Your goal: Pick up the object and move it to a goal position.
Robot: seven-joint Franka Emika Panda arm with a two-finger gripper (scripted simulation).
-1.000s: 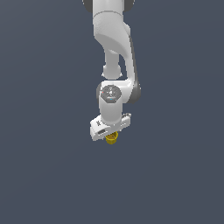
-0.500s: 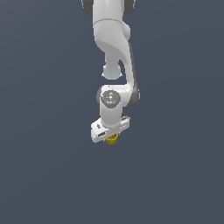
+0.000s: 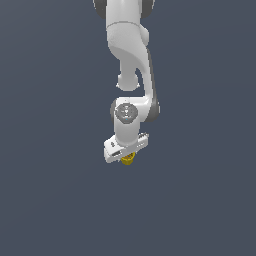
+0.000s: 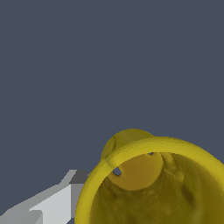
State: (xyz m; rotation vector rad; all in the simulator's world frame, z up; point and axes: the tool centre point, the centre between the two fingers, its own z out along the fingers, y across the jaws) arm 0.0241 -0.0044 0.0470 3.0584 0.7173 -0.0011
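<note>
The object, a small yellow hollow cup (image 3: 128, 159), hangs just under my white gripper (image 3: 127, 156) in the exterior view, with only its lower part showing below the hand. Up close in the wrist view the yellow cup (image 4: 153, 183) fills the corner, its round rim and hollow inside facing the camera. One grey-white finger (image 4: 52, 203) lies right against the cup's wall. My gripper is shut on the cup. The arm reaches straight down from above.
A flat, dark grey-blue surface (image 3: 55, 200) fills both views. No other object, container or edge shows.
The arm has moved a little lower, while the cup has stayed in place. The gripper has closed on the cup.
</note>
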